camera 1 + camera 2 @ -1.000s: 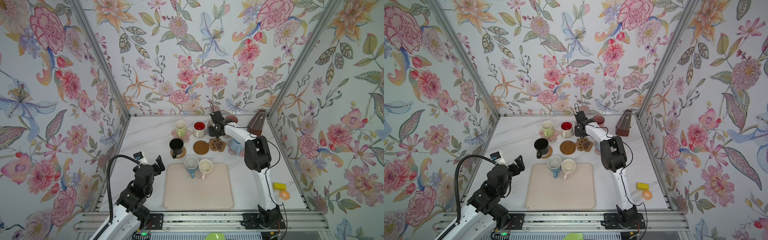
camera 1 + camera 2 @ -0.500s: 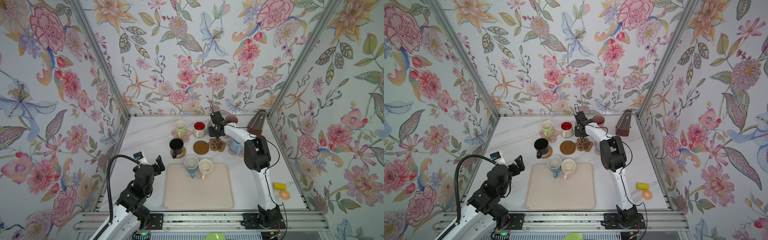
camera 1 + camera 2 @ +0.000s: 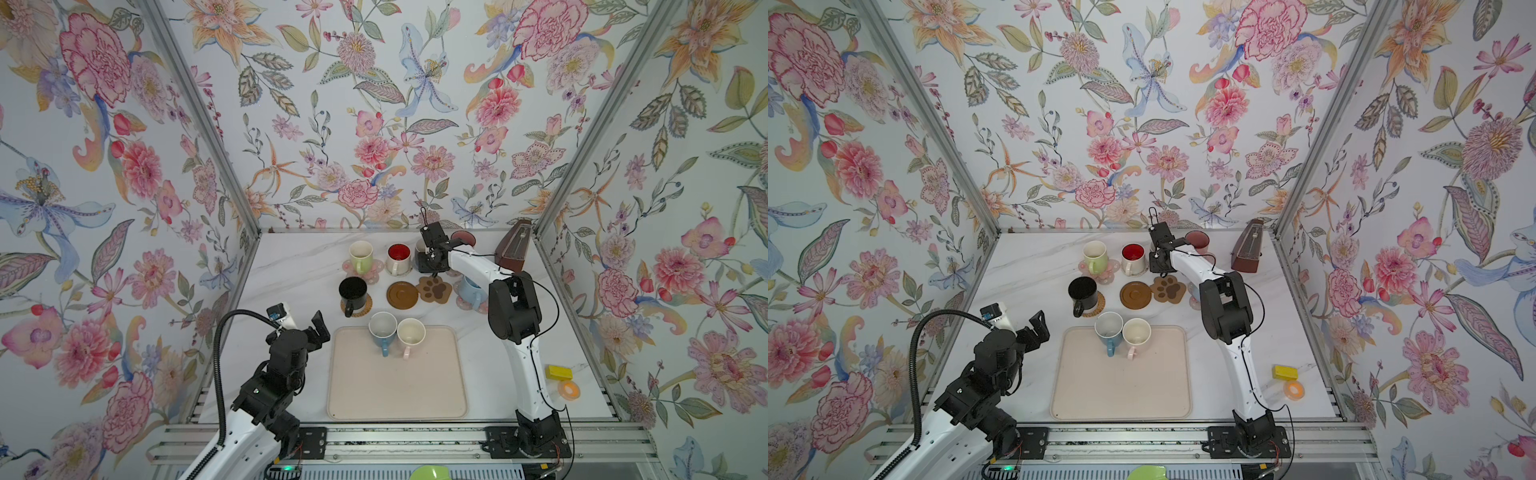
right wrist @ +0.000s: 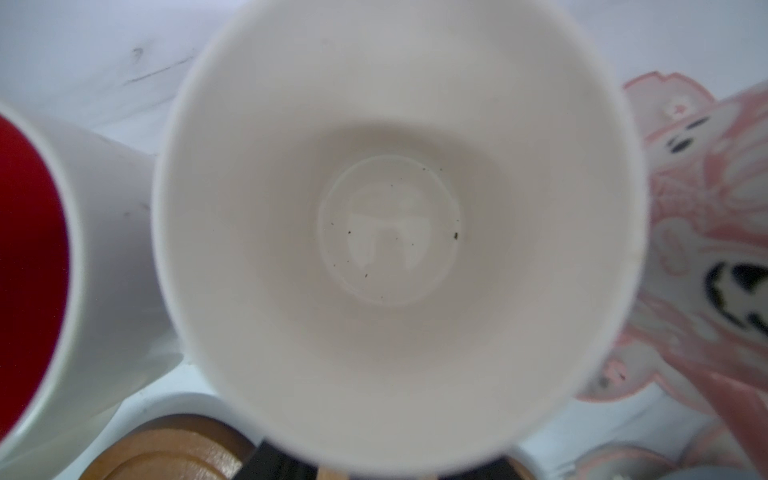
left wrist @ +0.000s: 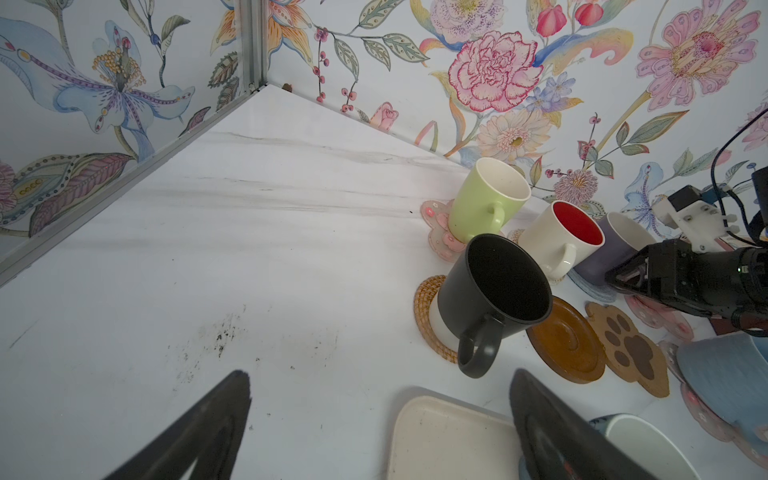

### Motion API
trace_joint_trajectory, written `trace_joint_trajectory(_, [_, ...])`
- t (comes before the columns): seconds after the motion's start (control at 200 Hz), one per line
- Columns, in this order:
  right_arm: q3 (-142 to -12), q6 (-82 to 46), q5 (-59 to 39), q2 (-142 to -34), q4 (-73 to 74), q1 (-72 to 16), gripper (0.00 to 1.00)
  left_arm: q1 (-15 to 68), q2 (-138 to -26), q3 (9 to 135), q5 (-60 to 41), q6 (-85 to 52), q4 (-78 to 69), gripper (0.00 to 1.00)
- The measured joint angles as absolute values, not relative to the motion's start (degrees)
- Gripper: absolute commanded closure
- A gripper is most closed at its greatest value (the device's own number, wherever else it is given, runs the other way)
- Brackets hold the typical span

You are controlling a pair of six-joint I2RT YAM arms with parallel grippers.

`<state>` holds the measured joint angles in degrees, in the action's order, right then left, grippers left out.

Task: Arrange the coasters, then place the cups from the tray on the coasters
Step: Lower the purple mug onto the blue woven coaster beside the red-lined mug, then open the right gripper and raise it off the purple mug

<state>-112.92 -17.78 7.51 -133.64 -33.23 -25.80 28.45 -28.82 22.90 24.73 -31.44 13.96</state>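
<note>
**A:** What is the right hand (image 3: 432, 266) doing?

**B:** It hangs over the lavender mug (image 5: 611, 245) at the back of the worktop (image 3: 291, 282). Its wrist camera looks straight down into the mug's white inside. Whether it grips the rim or has let go, I cannot tell. The mug stands upright on the grey-blue woven round (image 5: 594, 293).

**A:** And the left hand (image 5: 380, 386)?

**B:** Spread wide and empty, raised beside the tray (image 3: 395, 386), touching nothing.

**A:** How far along, then?

**B:** All the coasters look laid out. The light green mug (image 3: 360, 256), red-inside mug (image 3: 399, 258), black mug (image 3: 353, 293) and light blue mug (image 3: 468, 291) each sit on one. The pink patterned mug (image 3: 1197, 241) stands behind the right arm, its coaster mostly hidden. With the lavender one that makes six, I judge.

**A:** What remains?

**B:** The blue mug (image 3: 382, 332) and the cream mug (image 3: 410, 334) stand side by side at the tray's far edge. The brown disc (image 3: 402, 295) and the paw coaster (image 3: 434, 289) lie bare just beyond them, next to each other. Two carries should finish it.
</note>
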Motion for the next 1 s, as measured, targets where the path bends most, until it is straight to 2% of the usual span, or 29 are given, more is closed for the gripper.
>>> trace_joint_trajectory(0.165, [-111.2,-17.6,8.0,-130.4,-33.2,-26.3,0.21,28.4,-28.8,22.9,24.7,-31.5,14.0,0.01])
trace_joint_trajectory(0.4, [-99.8,-18.2,8.1,-113.5,-28.0,-27.9,0.01,28.4,-28.8,22.9,24.7,-32.1,14.0,0.01])
trace_joint_trajectory(0.656, [-74.3,-18.8,10.9,-88.4,-14.8,-29.6,0.01,28.4,-28.8,22.9,24.0,-33.4,14.0,0.01])
trace_joint_trajectory(0.856, [-61.2,-20.9,15.3,-78.5,-11.1,-30.6,0.01,28.3,-29.8,22.9,20.6,-34.4,13.5,0.01])
trace_joint_trajectory(1.001, [-57.6,-22.5,18.3,-74.5,-11.0,-30.6,0.01,28.2,-33.2,22.9,15.0,-35.9,12.0,0.01])
